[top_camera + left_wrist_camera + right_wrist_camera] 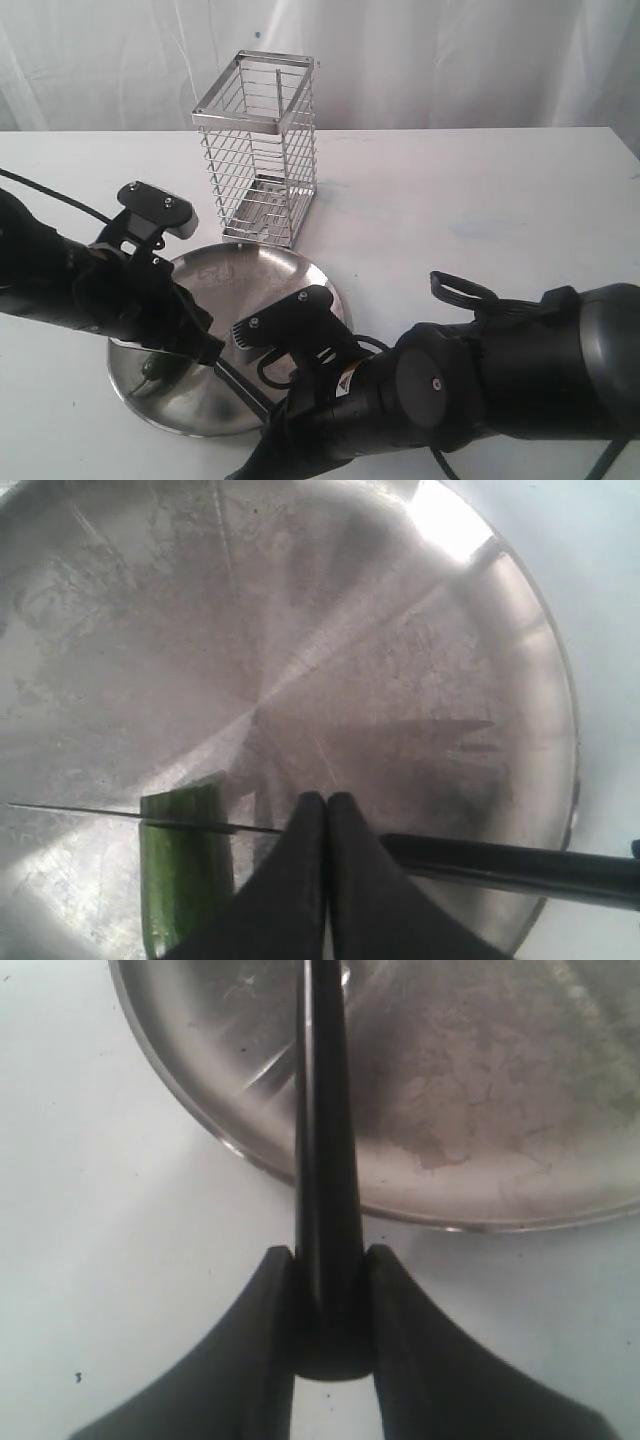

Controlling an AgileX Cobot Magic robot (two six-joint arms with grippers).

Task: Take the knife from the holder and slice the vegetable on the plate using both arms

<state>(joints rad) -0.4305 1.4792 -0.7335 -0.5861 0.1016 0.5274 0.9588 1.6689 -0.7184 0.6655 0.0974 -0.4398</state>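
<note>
Knife (200, 822) and vegetable (185, 865) meet on the plate (420, 630): in the left wrist view the thin dark blade lies edge-on across the upper end of the green piece, resting on or in it, while the black handle runs out over the plate's rim. The plate, a wide scuffed steel dish on the white table (480, 200), holds only that one green piece, which lies near the rim on the left arm's side (152, 372). Behind the plate stands the holder (258, 150), a tall wire basket, upright and just beside the plate's far edge; nothing shows inside its bars. The right gripper (330, 1290) has its fingers (262, 1340) clamped on the butt end of the knife handle, one finger on each side, out over the table just off the plate's rim. The left gripper (327, 810) has its fingers (300, 880) pressed together with nothing between them; their tips touch or nearly touch the knife where blade meets handle, with the vegetable just beside them.
</note>
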